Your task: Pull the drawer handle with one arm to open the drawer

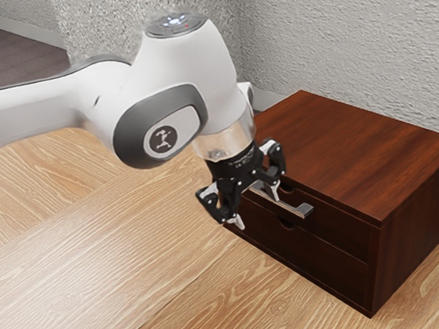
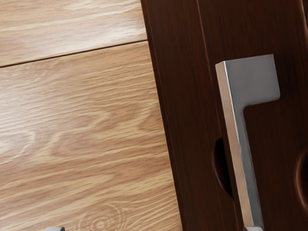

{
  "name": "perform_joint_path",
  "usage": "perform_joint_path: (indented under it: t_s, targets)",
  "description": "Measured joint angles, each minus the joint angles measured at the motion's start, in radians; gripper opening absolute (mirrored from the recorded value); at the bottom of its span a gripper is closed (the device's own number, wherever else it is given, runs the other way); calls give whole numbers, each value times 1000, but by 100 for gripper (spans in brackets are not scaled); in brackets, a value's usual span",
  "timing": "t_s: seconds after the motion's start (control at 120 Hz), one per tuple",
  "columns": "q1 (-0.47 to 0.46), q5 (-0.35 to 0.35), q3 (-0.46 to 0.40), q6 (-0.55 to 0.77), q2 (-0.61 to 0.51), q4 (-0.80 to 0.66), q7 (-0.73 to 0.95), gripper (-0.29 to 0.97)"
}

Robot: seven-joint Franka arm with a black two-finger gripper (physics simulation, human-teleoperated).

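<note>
On the cabinet (image 1: 362, 156), front face: the drawer handle (image 1: 282, 202), a flat silver bar on short legs, lies across the upper drawer (image 1: 339, 224), at about the middle of the front's width.
Drawer state: whether the upper drawer stands out from the cabinet at all, I cannot tell.
Lower drawer: the lower drawer (image 1: 319, 261) sits directly beneath the upper one, in the same dark red-brown wood.
Gripper: the black gripper (image 1: 248, 189) is at the handle's end farthest from the cabinet's far side, fingers spread wide, one at the bar and one well below, the bar unclamped and not yet in the gap between them.
Arm: the white arm (image 1: 172, 89) comes in from the exterior view's left, its last link tilted down so the hand faces the cabinet's front.
Table: the light wood table (image 1: 115, 263) carries the cabinet and stretches out before its front.
Wall: a rough grey wall (image 1: 358, 38) rises behind the cabinet.
Wrist view: the handle's bar (image 2: 240, 144) close up, its end leg bending to the drawer face, a dark half-round notch (image 2: 221, 166) behind it, and table planks (image 2: 72, 120) beside the cabinet's edge (image 2: 183, 96).
Exterior view: the whole cabinet, both drawers and the arm's pose.
</note>
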Motion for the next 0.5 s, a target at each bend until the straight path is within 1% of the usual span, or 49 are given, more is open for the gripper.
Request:
perform_joint_path:
  t_s: [0.283,0.5]
  targets:
    - [2,2,1,2,25,19,8,43]
    - [14,2,1,4,54,60,19,43]
